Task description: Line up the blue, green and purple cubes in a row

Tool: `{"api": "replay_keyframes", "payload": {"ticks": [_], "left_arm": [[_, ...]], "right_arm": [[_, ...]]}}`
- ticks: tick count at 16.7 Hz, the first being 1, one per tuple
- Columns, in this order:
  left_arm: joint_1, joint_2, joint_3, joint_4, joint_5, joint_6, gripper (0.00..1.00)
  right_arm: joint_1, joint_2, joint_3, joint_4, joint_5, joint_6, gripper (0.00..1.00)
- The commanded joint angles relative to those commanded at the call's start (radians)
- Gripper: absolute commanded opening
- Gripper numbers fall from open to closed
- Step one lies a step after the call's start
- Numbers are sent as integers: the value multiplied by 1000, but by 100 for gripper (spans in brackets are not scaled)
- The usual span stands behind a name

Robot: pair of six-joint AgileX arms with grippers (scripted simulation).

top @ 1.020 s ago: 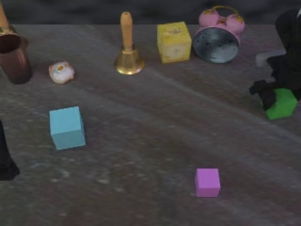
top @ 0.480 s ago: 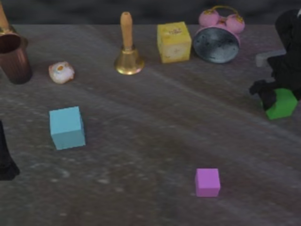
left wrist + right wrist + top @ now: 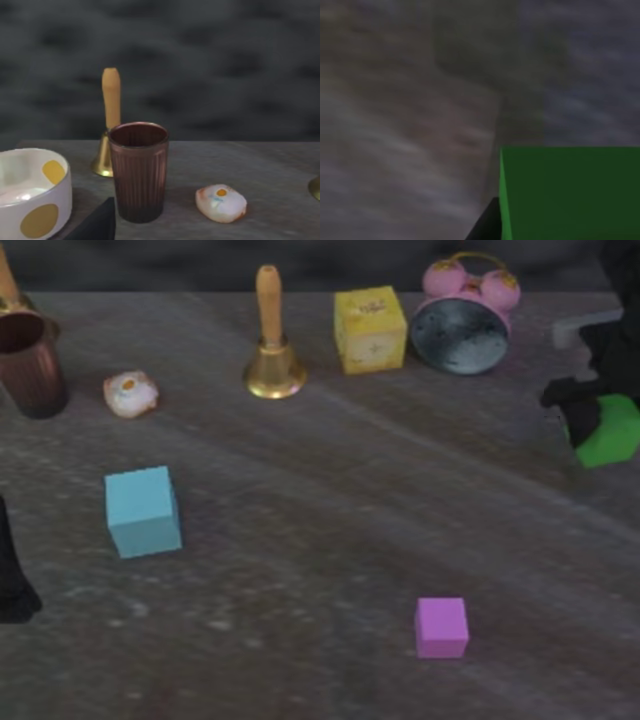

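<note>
The green cube (image 3: 612,430) hangs at the table's far right edge, held off the surface with my right gripper (image 3: 590,418) shut on it. In the right wrist view the green cube (image 3: 570,192) fills the corner against a dark finger (image 3: 485,226). On the left of the table the light blue cube (image 3: 143,511) rests alone. The small purple cube (image 3: 441,627) lies near the front, right of the middle. My left gripper (image 3: 12,585) stays parked at the left edge, away from all the cubes.
Along the back stand a brown cup (image 3: 32,365), a small white-and-orange object (image 3: 130,393), a brass bell (image 3: 272,360), a yellow cube (image 3: 370,330) and a pink alarm clock (image 3: 462,325). A white bowl with yellow spots (image 3: 30,195) shows beside the cup in the left wrist view.
My right gripper has risen with the green cube, which now sits farther back and right in the top view. The blue cube, purple cube and left arm have not moved.
</note>
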Motion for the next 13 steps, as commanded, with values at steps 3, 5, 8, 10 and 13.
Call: {"api": "replay_keyframes", "payload": {"ticks": [3,5,8,10,13], "left_arm": [[0,0,0,0,0,0,100],[0,0,0,0,0,0,100],[0,0,0,0,0,0,100],[0,0,0,0,0,0,100],[0,0,0,0,0,0,100]], "right_arm": [[0,-22,35,-52,1,2,0],[0,-22,35,-52,1,2,0],[7,-22,29,-49,1,17,0],[54,-37,10,-44,1,72,0],[174,-78,-43,-32,2,219,0]]}}
